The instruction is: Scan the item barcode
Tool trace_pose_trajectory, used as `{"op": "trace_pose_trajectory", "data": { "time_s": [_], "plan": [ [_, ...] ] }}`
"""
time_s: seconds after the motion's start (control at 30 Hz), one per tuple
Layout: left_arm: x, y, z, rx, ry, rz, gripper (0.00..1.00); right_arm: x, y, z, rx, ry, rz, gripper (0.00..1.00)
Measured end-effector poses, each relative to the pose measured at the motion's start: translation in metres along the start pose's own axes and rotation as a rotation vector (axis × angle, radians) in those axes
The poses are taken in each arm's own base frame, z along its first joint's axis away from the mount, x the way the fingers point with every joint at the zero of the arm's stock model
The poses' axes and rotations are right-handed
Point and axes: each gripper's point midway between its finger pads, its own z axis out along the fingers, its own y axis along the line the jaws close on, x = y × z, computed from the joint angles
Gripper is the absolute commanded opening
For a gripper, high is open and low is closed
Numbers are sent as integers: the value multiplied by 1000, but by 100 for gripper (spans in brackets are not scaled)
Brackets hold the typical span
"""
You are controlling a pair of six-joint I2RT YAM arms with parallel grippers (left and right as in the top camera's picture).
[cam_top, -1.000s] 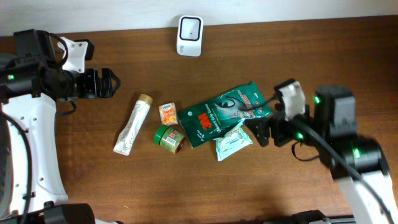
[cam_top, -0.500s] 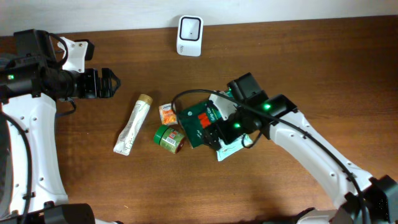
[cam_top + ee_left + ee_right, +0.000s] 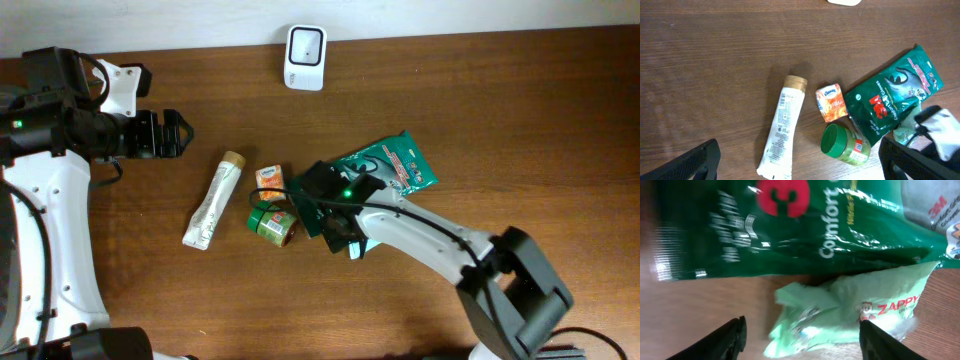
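The right gripper stands with jaws apart around the pale wipes pack between its fingers, apparently to lift it for scanning. The left gripper hangs wide.

The white-and-black left arm is staying off to its own side, its black two-finger left gripper gaping wide. The white right arm is stretching inward, its black right gripper pointing downward, fingers parted.

Cream tube, orange sachet, green jar

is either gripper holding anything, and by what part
Nothing held. Right gripper straddles the Zappy wipes pack, fingers open; left gripper open and empty.
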Motion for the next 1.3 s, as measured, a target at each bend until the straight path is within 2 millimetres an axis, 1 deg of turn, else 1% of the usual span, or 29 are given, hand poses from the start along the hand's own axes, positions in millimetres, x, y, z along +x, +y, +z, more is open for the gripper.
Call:
{"op": "trace_pose_trajectory", "data": {
  "time_s": [0.03,0.13,0.23,0.37,0.4,0.43,0.5,0.53,0.57,0.63,0.7,0.77,0.83,0.87,0.93,1.07,1.13,1.23,1.3],
  "plan": [
    [0,0,0,0,0,1,99,1,-2,5,21,8,4,62],
    [0,0,0,0,0,1,99,1,-6,8,48,12,17,61],
    [0,0,0,0,0,1,99,5,-11,8,76,23,41,50],
    [0,0,0,0,0,1,99,7,-14,10,90,28,56,49],
    [0,0,0,0,0,0,99,9,-15,11,96,33,56,50],
    [0,0,0,0,0,1,99,13,-17,13,106,39,55,53],
    [0,0,0,0,0,1,99,16,-19,15,114,47,53,65],
    [0,0,0,0,0,1,99,18,-20,17,120,55,52,67],
    [0,0,0,0,0,1,99,21,-20,21,126,69,43,66],
    [0,0,0,0,0,1,99,28,-21,29,137,101,20,57],
    [0,0,0,0,0,0,99,27,-20,29,135,99,11,48],
    [0,0,0,0,0,1,99,28,-20,30,135,103,6,44],
    [0,0,0,0,0,1,99,29,-21,30,137,109,-1,37],
    [0,0,0,0,0,0,99,30,-21,31,137,111,-4,30],
    [0,0,0,0,0,1,99,32,-21,31,137,118,-7,4],
    [0,0,0,0,0,0,99,35,-23,29,144,137,-16,4],
    [0,0,0,0,0,0,99,36,-23,24,147,154,-20,4],
    [0,0,0,0,-1,1,99,26,-19,6,120,154,-32,4],
    [0,0,0,0,0,1,99,22,-10,-13,39,136,-58,4]
  ]
}}
